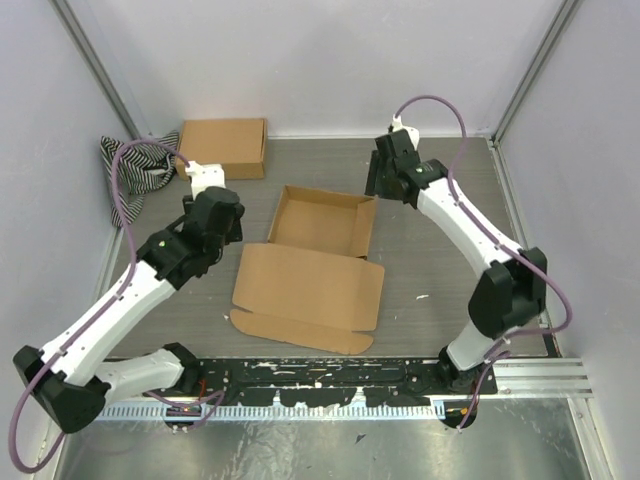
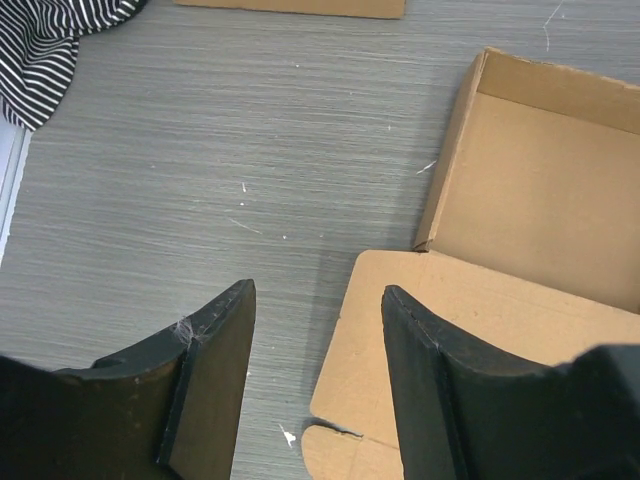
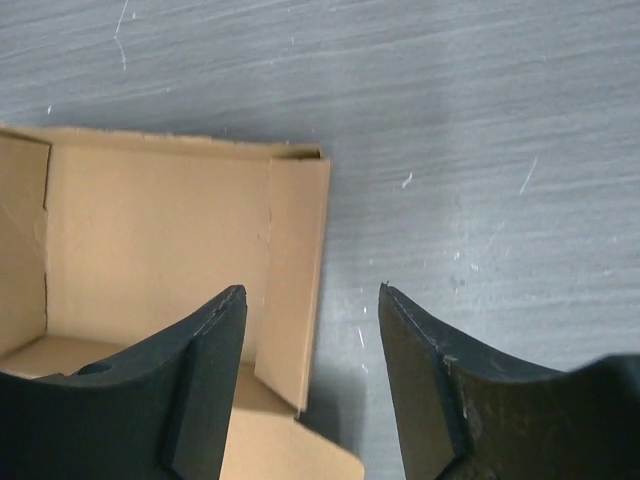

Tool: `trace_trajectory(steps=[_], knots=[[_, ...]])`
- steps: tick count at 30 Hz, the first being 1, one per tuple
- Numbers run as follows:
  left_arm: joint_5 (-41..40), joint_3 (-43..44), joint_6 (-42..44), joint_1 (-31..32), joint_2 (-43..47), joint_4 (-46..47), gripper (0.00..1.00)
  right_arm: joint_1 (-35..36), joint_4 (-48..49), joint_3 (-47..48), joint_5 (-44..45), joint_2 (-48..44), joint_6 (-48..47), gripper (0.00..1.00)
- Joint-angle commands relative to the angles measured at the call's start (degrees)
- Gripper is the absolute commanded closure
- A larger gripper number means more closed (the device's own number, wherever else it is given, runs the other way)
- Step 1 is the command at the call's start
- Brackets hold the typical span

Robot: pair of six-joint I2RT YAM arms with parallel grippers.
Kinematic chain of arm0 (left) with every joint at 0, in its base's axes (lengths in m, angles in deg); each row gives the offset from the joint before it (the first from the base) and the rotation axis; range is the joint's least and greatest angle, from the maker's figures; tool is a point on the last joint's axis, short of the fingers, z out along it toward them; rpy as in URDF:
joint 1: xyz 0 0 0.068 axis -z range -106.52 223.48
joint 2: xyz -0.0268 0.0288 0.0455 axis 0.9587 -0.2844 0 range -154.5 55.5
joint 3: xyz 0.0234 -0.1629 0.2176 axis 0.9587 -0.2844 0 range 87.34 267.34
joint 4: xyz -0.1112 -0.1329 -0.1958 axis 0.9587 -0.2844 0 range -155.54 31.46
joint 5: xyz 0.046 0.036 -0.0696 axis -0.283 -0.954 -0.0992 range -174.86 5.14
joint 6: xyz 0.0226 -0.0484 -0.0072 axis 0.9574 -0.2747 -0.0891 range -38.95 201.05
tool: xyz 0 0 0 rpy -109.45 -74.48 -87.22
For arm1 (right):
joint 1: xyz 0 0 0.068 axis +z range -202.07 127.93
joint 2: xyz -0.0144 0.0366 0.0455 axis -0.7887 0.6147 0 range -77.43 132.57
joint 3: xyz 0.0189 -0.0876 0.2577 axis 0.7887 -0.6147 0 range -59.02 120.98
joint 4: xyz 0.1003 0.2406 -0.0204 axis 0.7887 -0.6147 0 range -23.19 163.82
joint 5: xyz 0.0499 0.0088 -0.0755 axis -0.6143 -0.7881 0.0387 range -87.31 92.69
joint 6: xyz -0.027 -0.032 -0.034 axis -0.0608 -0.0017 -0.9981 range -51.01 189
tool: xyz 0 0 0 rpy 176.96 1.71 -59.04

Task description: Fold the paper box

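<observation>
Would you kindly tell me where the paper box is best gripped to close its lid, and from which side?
On the paper box, probably the free near edge of the lid, at its front flap, approached from the arms' side. It lies flat on the table, hinged to the tray, so only that edge can swing up.

We see a grey, wood-grained table (image 1: 440, 260) filling the middle of the overhead frame. At its centre lies the paper box (image 1: 310, 285), opened out: its shallow tray with raised walls sits toward the top, its flat lid spreads toward the bottom, and a rounded flap forms the lower edge. In the upper left a closed cardboard box (image 1: 223, 147) rests flat by the back wall. Just left of it a black-and-white striped cloth (image 1: 135, 170) lies crumpled. A few white specks dot the bare surface.
</observation>
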Motion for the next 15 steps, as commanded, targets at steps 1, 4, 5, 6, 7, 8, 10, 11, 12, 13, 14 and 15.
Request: trace_trajectory(steps=[1, 4, 5, 6, 7, 8, 10, 11, 12, 13, 14, 15], knots=[[1.1, -2.7, 2.2, -0.4, 2.5, 0.5, 0.40, -2.4, -1.1, 4.2, -2.7, 8.6, -2.8, 0.40], [2.4, -4.3, 1.4, -0.5, 2.5, 1.5, 0.42, -2.6, 1.4, 2.2, -7.6, 11.7, -1.8, 0.43], [3.0, -4.8, 1.0, -0.5, 2.4, 1.7, 0.43, -2.6, 1.9, 1.9, -8.2, 12.6, -1.4, 0.44], [3.6, -5.3, 0.8, -0.5, 2.3, 1.9, 0.43, -2.5, 2.2, 1.5, -8.7, 13.4, -1.2, 0.45], [4.2, -5.7, 0.5, -0.5, 2.2, 2.1, 0.44, -2.6, 2.8, 1.1, -9.2, 13.9, -1.0, 0.46], [4.7, -6.1, 0.3, -0.5, 2.2, 2.2, 0.44, -2.6, 3.1, 0.6, -9.7, 14.3, -0.8, 0.47], [5.7, -6.8, -0.1, -0.5, 2.7, 2.4, 0.45, -2.5, 3.8, -0.2, -10.1, 14.7, -0.3, 0.47], [6.1, -7.2, -0.1, -0.5, 3.1, 2.5, 0.46, -2.5, 3.9, -0.4, -10.4, 14.9, -0.2, 0.48], [6.4, -7.7, 0.0, -0.4, 3.5, 2.7, 0.46, -2.5, 4.0, -0.7, -10.5, 15.1, -0.1, 0.48], [6.6, -7.9, 0.1, -0.4, 3.9, 2.7, 0.46, -2.5, 4.1, -0.9, -10.8, 15.6, -0.1, 0.48], [6.5, -8.1, 0.2, -0.4, 4.2, 2.5, 0.46, -2.4, 4.2, -1.3, -11.0, 15.6, 0.0, 0.49], [6.5, -8.1, 0.2, -0.4, 4.6, 2.2, 0.46, -2.3, 4.4, -1.7, -10.9, 15.6, 0.0, 0.49]])
